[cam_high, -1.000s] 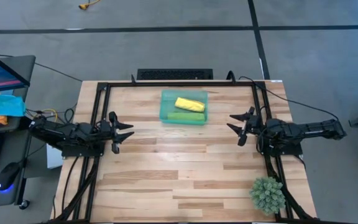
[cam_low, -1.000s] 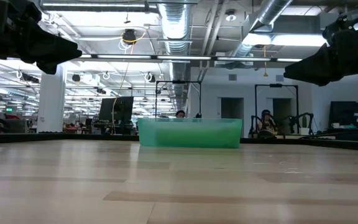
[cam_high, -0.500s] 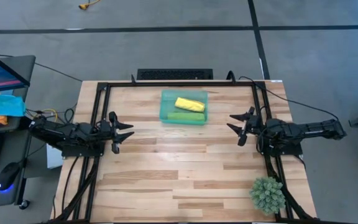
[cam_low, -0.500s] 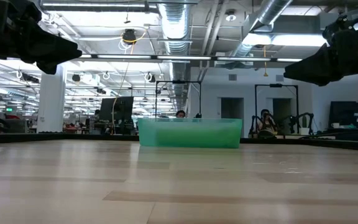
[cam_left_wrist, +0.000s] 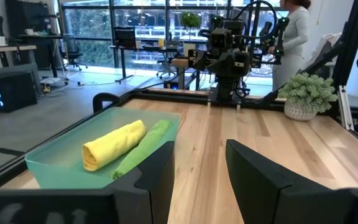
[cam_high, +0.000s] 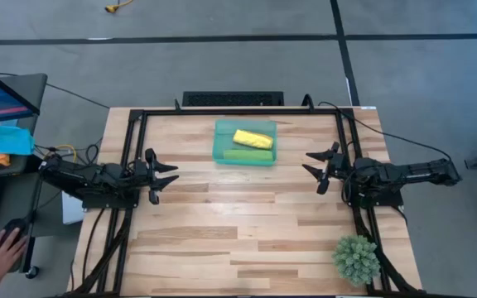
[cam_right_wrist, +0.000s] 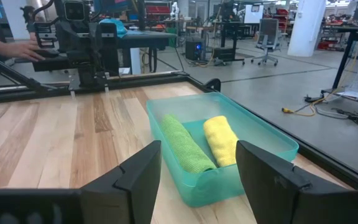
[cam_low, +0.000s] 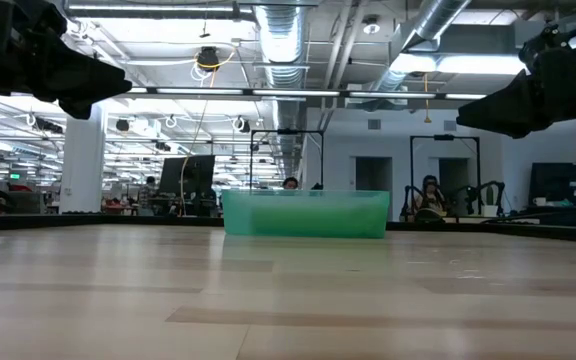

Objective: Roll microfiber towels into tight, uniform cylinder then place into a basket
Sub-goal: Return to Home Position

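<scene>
At the left edge of the bench (cam_high: pixel 247 223), the left pincer (cam_high: pixel 172 175) hangs above the wood with its two fingers apart and nothing between them, aimed across toward the other arm. Opposite it, at the right edge, the right pincer (cam_high: pixel 309 163) is posed the same way, fingers spread and empty, and both wrist views confirm a clear gap between each arm's own fingers. Between the two and toward the far edge of the bench stands the basket (cam_high: pixel 218 142), well apart from either pincer. Inside it lie both towels as rolls, side by side and touching: the yellow towel (cam_high: pixel 253 138) on the far side and the green towel (cam_high: pixel 248 155) on the near side, each a fairly even cylinder lying along the basket's length. Beyond that, a small potted plant (cam_high: pixel 357 257) sits at the near right corner of the bench, and off the bench to the left a person's hand (cam_high: pixel 2 248) rests on a mouse at a side desk. Judging from this, the rolling and placing look complete for both towels; no loose cloth lies on the bench, and what remains seems to be only the arms settling in their resting pose.
</scene>
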Robot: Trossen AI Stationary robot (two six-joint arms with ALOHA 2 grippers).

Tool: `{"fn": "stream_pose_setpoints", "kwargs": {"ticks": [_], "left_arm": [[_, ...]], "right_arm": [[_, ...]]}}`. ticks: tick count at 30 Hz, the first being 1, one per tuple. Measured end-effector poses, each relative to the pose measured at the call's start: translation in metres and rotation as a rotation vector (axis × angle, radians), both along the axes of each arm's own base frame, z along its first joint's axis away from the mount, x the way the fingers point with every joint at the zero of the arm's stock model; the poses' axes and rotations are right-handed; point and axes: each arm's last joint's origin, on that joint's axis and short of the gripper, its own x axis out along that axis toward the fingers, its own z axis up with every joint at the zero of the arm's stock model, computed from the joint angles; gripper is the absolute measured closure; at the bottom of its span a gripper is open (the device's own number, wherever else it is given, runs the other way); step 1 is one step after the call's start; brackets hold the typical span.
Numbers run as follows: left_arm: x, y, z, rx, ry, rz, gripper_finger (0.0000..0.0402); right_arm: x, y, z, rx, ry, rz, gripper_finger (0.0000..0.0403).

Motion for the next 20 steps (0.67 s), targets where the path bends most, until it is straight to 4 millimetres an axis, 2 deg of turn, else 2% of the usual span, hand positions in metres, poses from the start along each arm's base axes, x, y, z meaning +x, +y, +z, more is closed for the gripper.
{"fn": "stream_pose_setpoints", "kwargs": {"ticks": [20], "left_arm": [[0.0, 0.0, 0.0, 0.008, 0.002, 0.0, 0.0267]], "right_arm": [[0.0, 0.0, 0.0, 0.0, 0.0, 0.0, 0.0173]]}}
